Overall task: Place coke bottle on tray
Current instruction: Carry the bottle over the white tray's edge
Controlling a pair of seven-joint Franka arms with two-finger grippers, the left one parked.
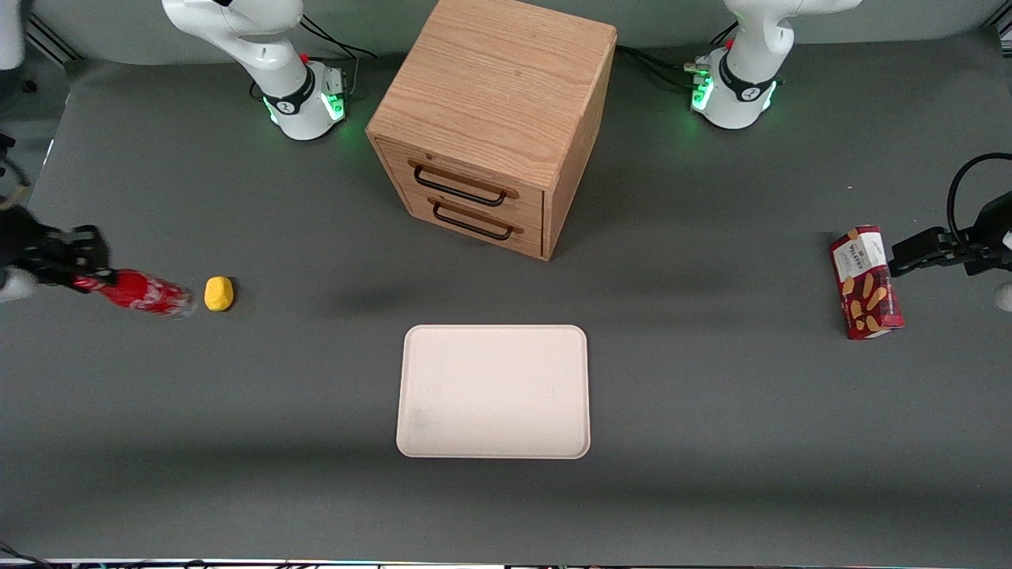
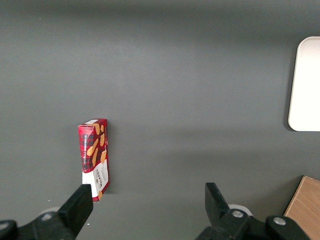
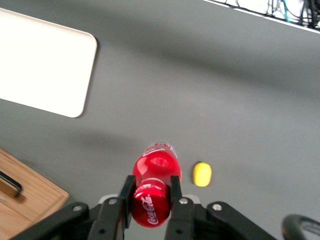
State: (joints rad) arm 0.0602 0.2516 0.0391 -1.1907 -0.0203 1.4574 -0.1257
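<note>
The coke bottle [image 1: 146, 292] is slim and red with white script, and it hangs high above the working arm's end of the table. My gripper [image 1: 79, 278] is shut on its capped end, one finger pressed against each side of the cap [image 3: 150, 206]. The bottle's body [image 3: 156, 164] points away from the wrist over the grey mat. The cream-white tray [image 1: 494, 391] lies flat near the middle of the table, well away from the bottle, and its corner [image 3: 42, 67] shows in the right wrist view.
A small yellow object [image 1: 219, 293] lies on the table, lower than the bottle. A wooden two-drawer cabinet [image 1: 494, 118] stands farther from the front camera than the tray. A red snack box [image 1: 866, 282] sits toward the parked arm's end.
</note>
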